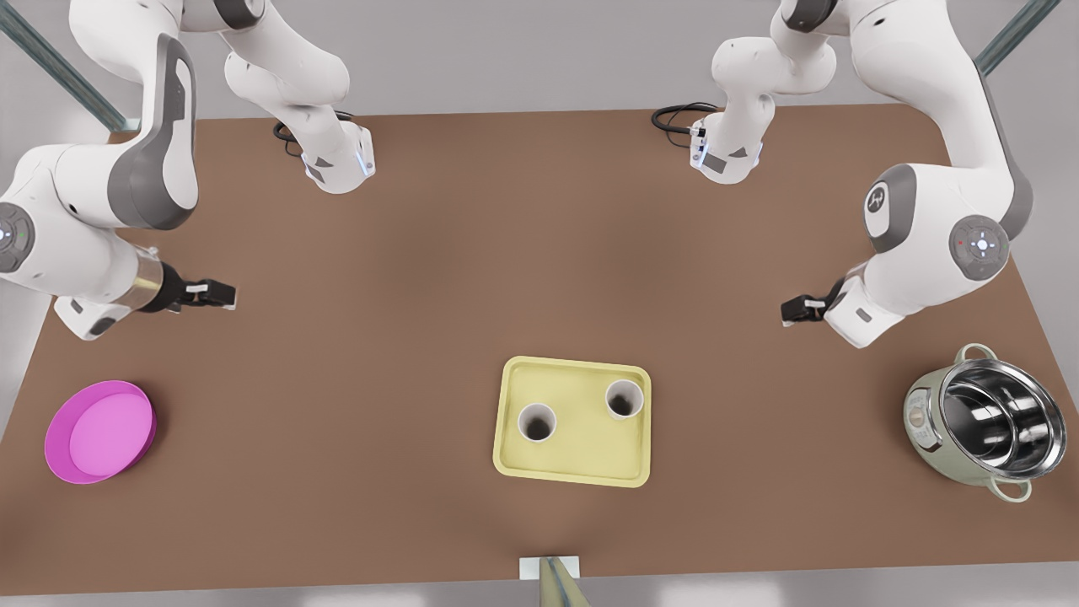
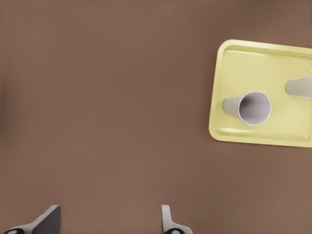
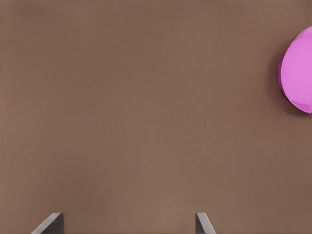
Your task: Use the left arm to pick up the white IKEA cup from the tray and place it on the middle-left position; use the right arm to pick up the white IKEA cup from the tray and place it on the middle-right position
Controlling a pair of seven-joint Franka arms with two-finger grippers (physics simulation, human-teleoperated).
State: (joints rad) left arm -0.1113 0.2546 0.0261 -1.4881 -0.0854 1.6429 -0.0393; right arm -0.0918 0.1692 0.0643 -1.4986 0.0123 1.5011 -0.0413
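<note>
Two white cups (image 1: 537,421) (image 1: 625,399) stand upright on the pale yellow tray (image 1: 582,459) near the table's front middle. In the left wrist view one cup (image 2: 253,108) shows whole on the tray (image 2: 253,63), and the other cup (image 2: 300,87) is cut off by the frame edge. My left gripper (image 1: 788,310) (image 2: 108,226) hovers open at the front view's right, well away from the tray. At the front view's left my right gripper (image 1: 228,295) (image 3: 127,225) hangs open over bare brown tabletop. Neither holds anything.
A round magenta bowl (image 1: 99,430) (image 3: 298,68) sits at the front view's left edge of the table. At the far right stands a steel pot (image 1: 986,421) with handles. A small white bracket (image 1: 550,566) is fixed at the table's front edge.
</note>
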